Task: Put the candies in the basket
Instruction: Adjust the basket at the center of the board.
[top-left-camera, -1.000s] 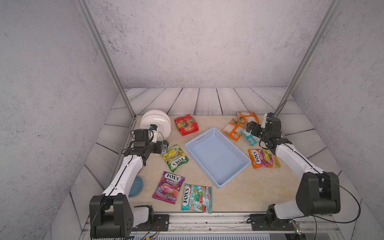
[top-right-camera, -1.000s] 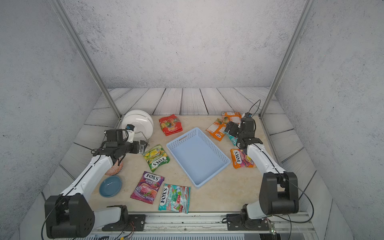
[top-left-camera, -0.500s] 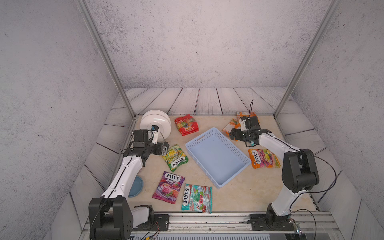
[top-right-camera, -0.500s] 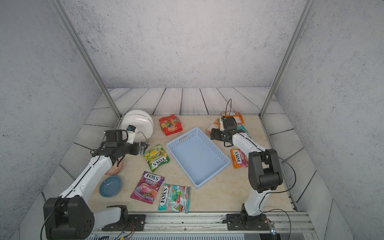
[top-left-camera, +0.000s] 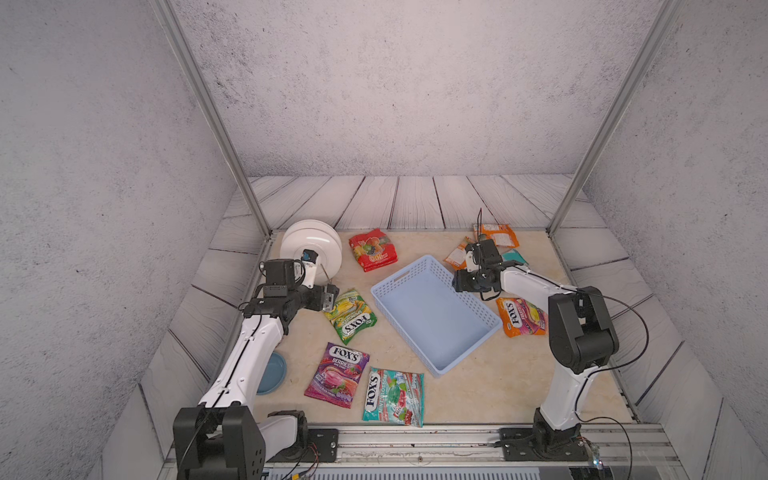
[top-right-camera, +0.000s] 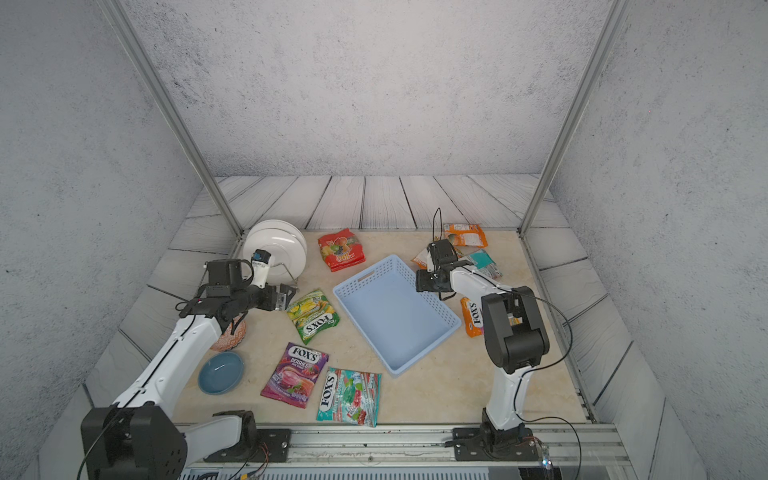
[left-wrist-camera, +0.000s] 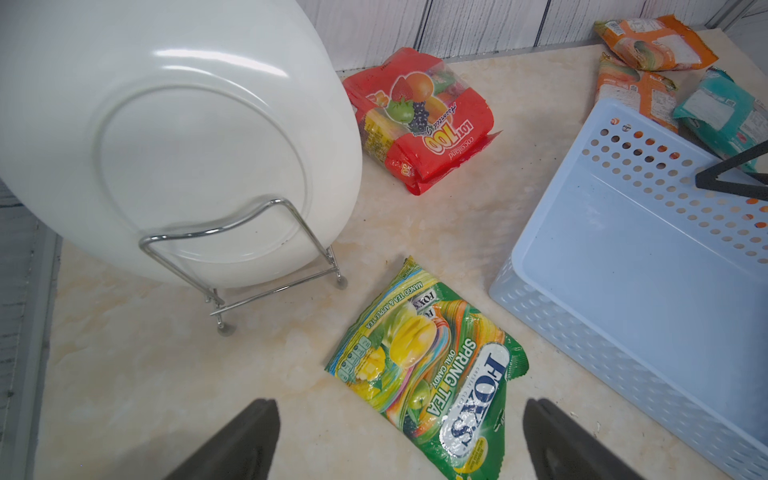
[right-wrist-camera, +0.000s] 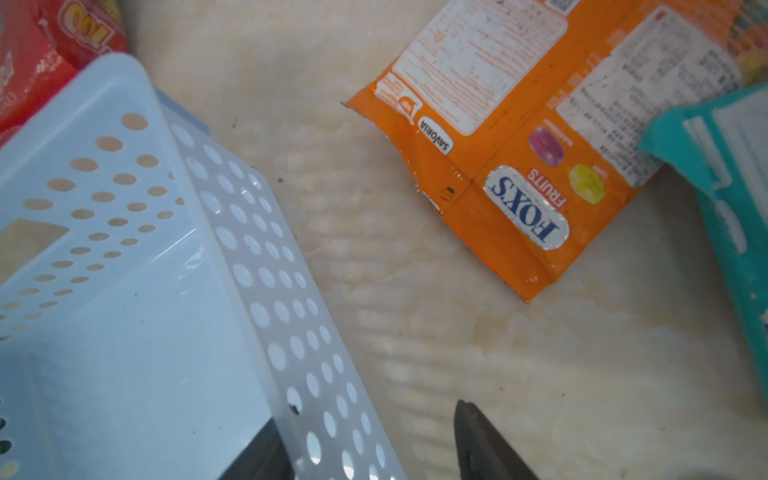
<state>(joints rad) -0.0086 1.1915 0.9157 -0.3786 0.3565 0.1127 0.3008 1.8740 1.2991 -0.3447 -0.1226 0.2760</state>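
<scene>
The pale blue basket (top-left-camera: 436, 320) lies empty in the middle of the table. My right gripper (top-left-camera: 459, 282) is open and straddles its perforated wall (right-wrist-camera: 291, 332): one finger stands inside and the other outside, apart from the wall. Candies lie around the basket: an orange bag (right-wrist-camera: 498, 174) and a teal bag (right-wrist-camera: 731, 208) just beyond that gripper, another orange bag (top-left-camera: 521, 316) at the right, a red bag (top-left-camera: 372, 249) at the back, and purple (top-left-camera: 337, 374) and teal (top-left-camera: 394, 397) bags in front. My left gripper (left-wrist-camera: 401, 409) hangs open above the green bag (left-wrist-camera: 432, 365).
White plates (top-left-camera: 311, 245) stand in a wire rack (left-wrist-camera: 232, 291) at the back left, close to my left gripper. A blue bowl (top-right-camera: 220, 372) and a patterned bowl (top-right-camera: 230, 334) sit under the left arm. Metal posts stand at both back corners.
My right arm has swung from the candy pile at the back right over to the basket's rim, and its jaws have narrowed around the wall. The left arm has hardly moved.
</scene>
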